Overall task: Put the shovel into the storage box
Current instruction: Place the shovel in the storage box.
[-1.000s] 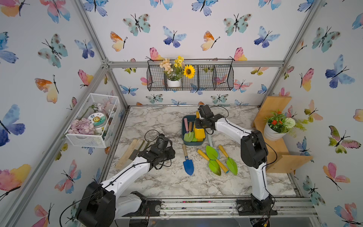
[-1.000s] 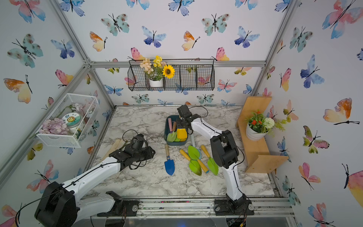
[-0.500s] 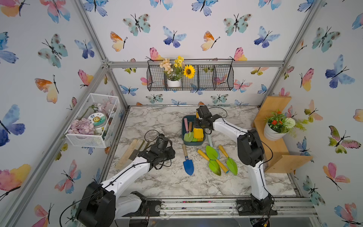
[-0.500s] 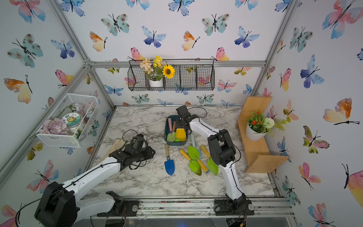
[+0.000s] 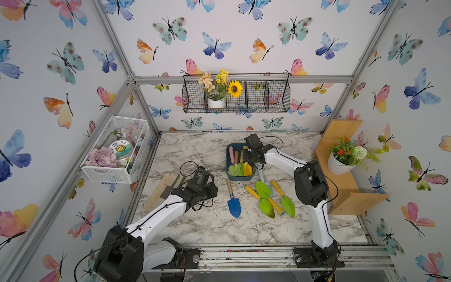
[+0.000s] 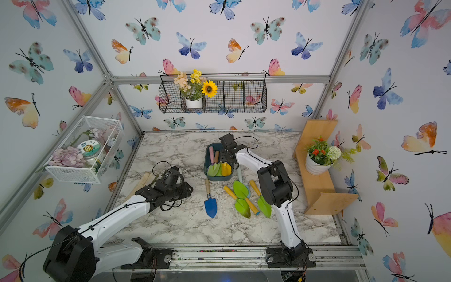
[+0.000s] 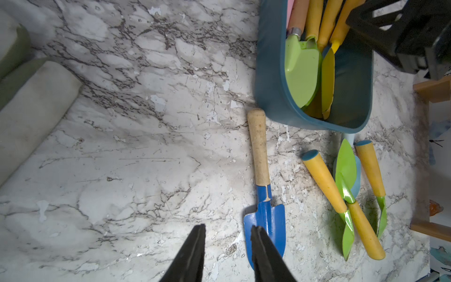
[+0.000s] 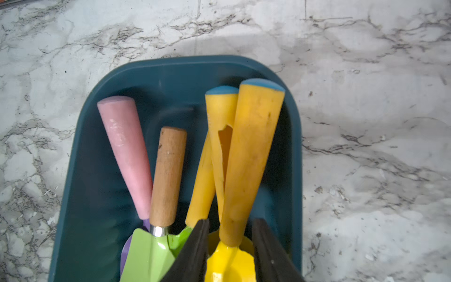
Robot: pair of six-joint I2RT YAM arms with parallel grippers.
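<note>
The storage box looks smooth plastic, the yellow shovel blade glossy, the brown handle matt wood.

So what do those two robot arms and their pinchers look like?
Both the left arm and right arm are white shells joined by chunky black joint housings, with thin black cables looping alongside. The left gripper and right gripper each end in two black, tapering wedge-shaped fingers.

I see the marble tabletop carrying the storage box, a blue shovel just beside its near end, overlapping green shovels to the right, and pale wooden slats along the left edge.
</note>
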